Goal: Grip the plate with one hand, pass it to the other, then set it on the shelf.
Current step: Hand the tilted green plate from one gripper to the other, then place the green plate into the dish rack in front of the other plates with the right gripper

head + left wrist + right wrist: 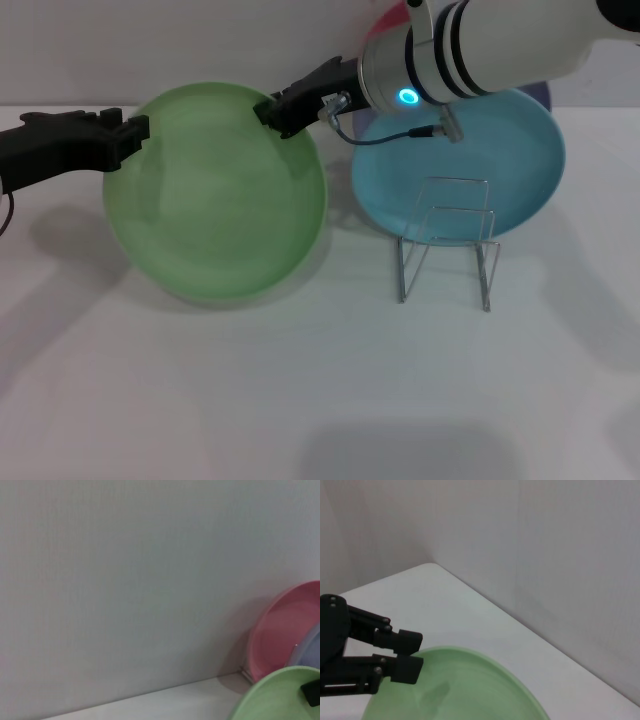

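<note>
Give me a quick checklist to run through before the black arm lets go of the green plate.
1. Right gripper is on the green plate at its far right rim: ok.
2. Right jaws firmly shut on that rim: cannot tell, the contact is hidden.
3. Left gripper is at the plate's left rim, seen in the right wrist view with its jaws either side of the edge: ok.
4. Plate is held up off the table: ok.
5. Wire rack stands upright with its front loops empty: ok.
6. Path to the rack: ok, the light blue plate leans just behind it.
</note>
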`<state>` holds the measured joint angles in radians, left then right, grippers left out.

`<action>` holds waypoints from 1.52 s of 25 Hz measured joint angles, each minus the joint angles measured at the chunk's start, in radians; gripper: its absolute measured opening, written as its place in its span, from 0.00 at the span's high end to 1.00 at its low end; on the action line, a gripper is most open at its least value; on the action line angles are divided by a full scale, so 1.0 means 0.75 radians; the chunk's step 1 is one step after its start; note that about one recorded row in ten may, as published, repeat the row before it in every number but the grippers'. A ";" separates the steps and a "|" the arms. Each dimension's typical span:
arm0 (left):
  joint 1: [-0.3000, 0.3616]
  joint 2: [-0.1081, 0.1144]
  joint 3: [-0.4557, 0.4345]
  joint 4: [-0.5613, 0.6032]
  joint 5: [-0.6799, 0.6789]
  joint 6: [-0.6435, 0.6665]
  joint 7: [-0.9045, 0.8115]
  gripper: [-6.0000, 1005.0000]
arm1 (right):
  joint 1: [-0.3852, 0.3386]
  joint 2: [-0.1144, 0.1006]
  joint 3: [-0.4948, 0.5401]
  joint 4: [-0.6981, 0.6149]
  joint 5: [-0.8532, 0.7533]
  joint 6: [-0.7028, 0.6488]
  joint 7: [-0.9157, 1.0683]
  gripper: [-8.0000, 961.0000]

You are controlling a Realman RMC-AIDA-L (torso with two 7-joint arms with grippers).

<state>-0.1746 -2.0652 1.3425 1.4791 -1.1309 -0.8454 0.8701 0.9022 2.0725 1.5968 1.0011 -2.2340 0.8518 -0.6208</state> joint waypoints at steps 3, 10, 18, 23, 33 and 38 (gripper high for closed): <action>0.002 0.001 -0.003 0.001 -0.008 0.000 0.002 0.69 | -0.009 0.000 0.000 0.014 -0.005 0.000 0.004 0.90; 0.012 0.002 -0.007 0.011 -0.087 -0.003 0.087 0.54 | -0.053 0.001 0.000 0.086 -0.112 0.004 0.067 0.92; 0.027 -0.002 -0.072 0.012 -0.235 0.033 0.297 0.31 | -0.152 0.002 0.016 0.233 -0.176 -0.013 0.095 0.94; 0.073 -0.005 -0.047 -0.008 -0.364 0.224 0.512 0.21 | -0.291 0.004 0.029 0.428 -0.192 -0.065 0.090 0.94; 0.116 -0.011 0.029 -0.240 -1.009 0.590 1.086 0.21 | -0.865 0.008 -0.110 0.904 0.204 -0.556 -0.388 0.94; 0.107 -0.016 0.072 -0.277 -1.141 0.621 1.354 0.22 | -1.032 0.010 -0.180 0.916 0.627 -0.592 -0.896 0.94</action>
<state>-0.0942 -2.0769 1.3966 1.2717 -1.9870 -0.3794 1.8859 0.1280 2.0799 1.4620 1.6883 -1.7636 0.4078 -1.2926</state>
